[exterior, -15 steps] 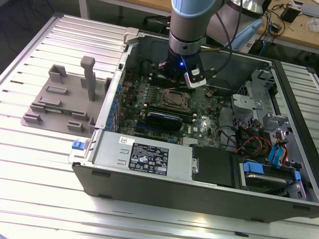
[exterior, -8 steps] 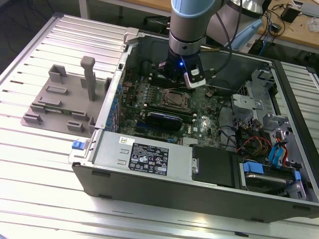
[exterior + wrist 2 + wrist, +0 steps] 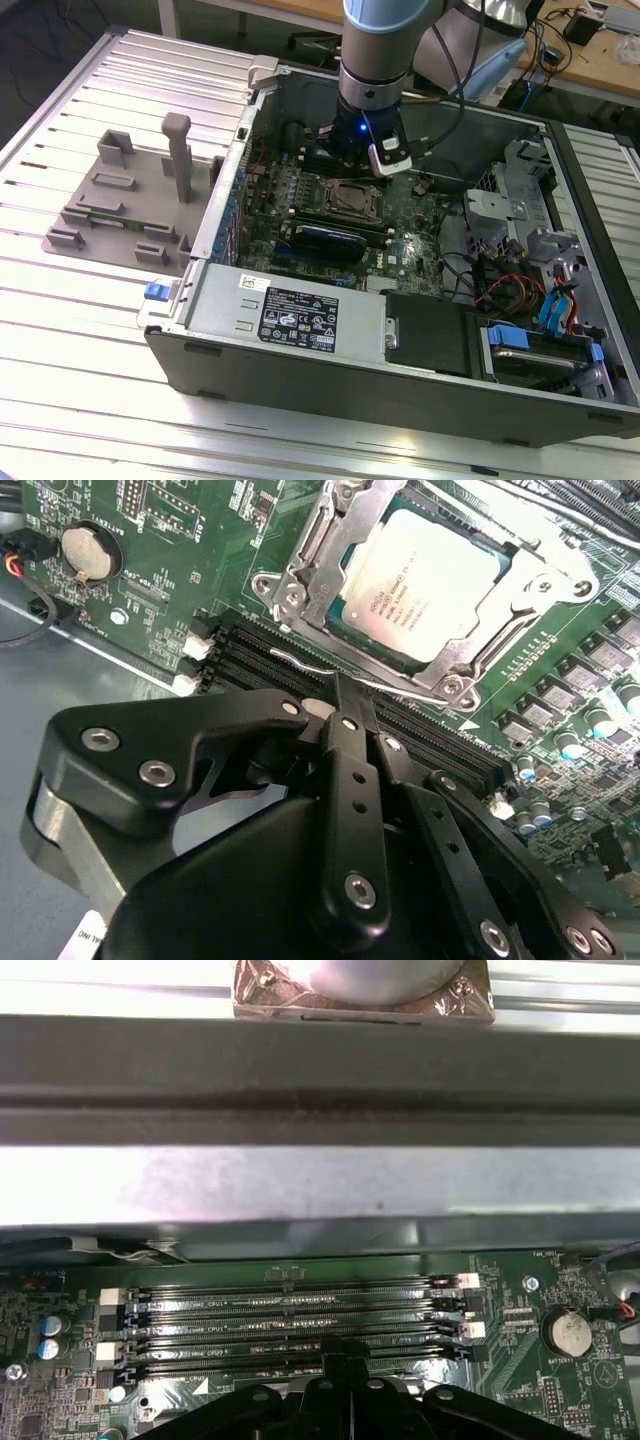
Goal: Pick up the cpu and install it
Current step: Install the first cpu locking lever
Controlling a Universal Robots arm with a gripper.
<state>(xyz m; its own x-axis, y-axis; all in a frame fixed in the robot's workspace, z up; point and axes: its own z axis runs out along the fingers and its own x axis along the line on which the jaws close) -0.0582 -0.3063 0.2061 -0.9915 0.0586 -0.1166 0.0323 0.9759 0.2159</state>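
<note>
Cpu [image 3: 425, 580] seated in socket frame [image 3: 300, 575] on motherboard [image 3: 170, 600]. Looks light, stiff, slick-topped, fragile underneath; best taken by opposite rims. Pincer [image 3: 335, 685] pinched closed, empty, just beside socket.

The cpu [image 3: 425, 580] has a smooth, satin silver metal lid; the socket frame [image 3: 300, 575] is bright metal, the gripper [image 3: 345, 715] matt black, the motherboard [image 3: 180, 570] glossy green.
</note>
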